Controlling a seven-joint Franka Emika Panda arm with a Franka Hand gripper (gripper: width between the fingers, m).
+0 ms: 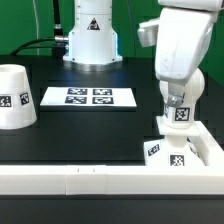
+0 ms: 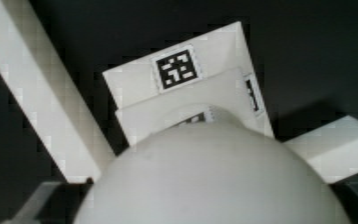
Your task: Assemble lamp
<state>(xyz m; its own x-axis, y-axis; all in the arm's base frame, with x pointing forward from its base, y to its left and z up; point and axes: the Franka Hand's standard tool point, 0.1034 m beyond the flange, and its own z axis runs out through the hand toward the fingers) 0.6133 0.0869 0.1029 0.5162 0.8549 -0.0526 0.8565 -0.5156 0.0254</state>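
The square flat lamp base (image 1: 165, 149) lies at the exterior view's right, against the long white rail. My gripper (image 1: 179, 122) hangs right above it, shut on the bulb (image 1: 181, 111), whose tag shows below the fingers. In the wrist view the bulb's round white head (image 2: 202, 165) fills the space between the jaws of my gripper (image 2: 202, 208), with the tagged base (image 2: 179, 72) under it. I cannot tell whether the bulb touches the base. The tapered shade (image 1: 15, 97) stands at the exterior view's far left, apart.
The marker board (image 1: 87, 96) lies in the middle of the black table. The long white rail (image 1: 90, 181) runs along the front and turns up beside the base (image 1: 211, 150); it also shows in the wrist view (image 2: 43, 95). The arm's pedestal (image 1: 90, 35) stands at the back.
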